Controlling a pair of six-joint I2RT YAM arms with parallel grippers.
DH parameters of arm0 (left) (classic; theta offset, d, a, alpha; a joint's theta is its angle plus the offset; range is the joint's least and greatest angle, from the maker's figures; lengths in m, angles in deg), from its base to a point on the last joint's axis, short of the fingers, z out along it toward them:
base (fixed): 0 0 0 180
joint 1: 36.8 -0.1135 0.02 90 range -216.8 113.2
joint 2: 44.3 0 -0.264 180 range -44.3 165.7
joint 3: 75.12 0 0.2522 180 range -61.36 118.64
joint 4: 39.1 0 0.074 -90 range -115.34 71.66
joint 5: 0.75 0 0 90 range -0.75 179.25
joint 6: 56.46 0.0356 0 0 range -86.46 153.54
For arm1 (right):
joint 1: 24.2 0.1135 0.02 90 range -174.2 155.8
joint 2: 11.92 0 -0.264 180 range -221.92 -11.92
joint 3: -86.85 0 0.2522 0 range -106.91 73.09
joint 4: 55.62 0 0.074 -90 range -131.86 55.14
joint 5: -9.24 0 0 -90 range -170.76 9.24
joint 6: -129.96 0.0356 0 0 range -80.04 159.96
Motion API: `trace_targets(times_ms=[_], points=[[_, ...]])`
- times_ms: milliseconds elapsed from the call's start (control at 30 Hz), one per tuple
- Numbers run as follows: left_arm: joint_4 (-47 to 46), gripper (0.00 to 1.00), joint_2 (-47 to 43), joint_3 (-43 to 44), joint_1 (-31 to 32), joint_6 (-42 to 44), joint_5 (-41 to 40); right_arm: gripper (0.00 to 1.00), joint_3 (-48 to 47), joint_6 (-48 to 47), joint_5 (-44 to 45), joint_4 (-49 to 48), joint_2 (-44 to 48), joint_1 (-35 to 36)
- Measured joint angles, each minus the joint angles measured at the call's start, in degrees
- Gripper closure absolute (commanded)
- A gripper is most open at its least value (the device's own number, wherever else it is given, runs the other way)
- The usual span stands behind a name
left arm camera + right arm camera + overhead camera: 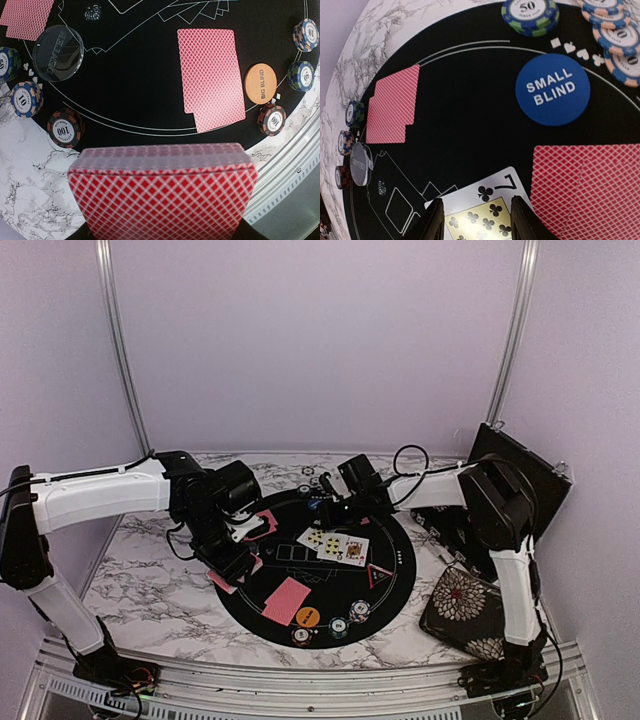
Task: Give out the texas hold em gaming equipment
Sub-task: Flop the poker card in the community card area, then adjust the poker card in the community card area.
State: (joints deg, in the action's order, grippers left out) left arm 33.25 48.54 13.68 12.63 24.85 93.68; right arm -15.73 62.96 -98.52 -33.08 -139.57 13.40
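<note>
On the black round mat (340,585) in the middle of the marble-patterned worktop (150,590), most of the poker kit is already laid out. The left end effector (235,562) is clenched on the deck of red-backed cards (162,200), holding it across its sides above the mat's near-left rim. The right end effector (477,222) is released, its fingers standing apart on either side of the face-up seven of clubs (485,200), which lies flat on the mat.

The cards are probably light, thin and slick. The deck likely needs a firm squeeze on its edges so it does not fan or spill. A single card lying flat offers no edge to pinch, so it is better slid than lifted. The chip stacks (65,128) look stiff and dense. They are best taken by the rim, low down, since a stack could topple. The BIG BLIND disc (260,83), the SMALL BLIND disc (552,89) and the clear DEALER disc (60,52) are low and flat, and probably awkward to grip.

The mat looks matte and may give some grip, while the worktop around it seems smoother. Lilac walls close in the back and sides. A floral pouch (465,605) and a black case (520,475) crowd the right side.
</note>
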Motion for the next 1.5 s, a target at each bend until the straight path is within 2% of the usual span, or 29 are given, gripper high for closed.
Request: trace_targets(times_ms=[267,700,1500], points=[[0.00,0.56,0.00,0.00,-0.04,0.13,0.00,0.55,-2.99,1.70,-2.58,0.07,-0.59,-0.24],[0.00,0.56,0.00,0.00,-0.04,0.20,0.00,0.55,-8.22,0.90,-1.60,2.08,-4.70,-0.46],[0.00,0.56,0.00,0.00,-0.46,0.37,0.00,0.55,-10.91,-1.31,0.74,4.17,-6.67,-0.57]])
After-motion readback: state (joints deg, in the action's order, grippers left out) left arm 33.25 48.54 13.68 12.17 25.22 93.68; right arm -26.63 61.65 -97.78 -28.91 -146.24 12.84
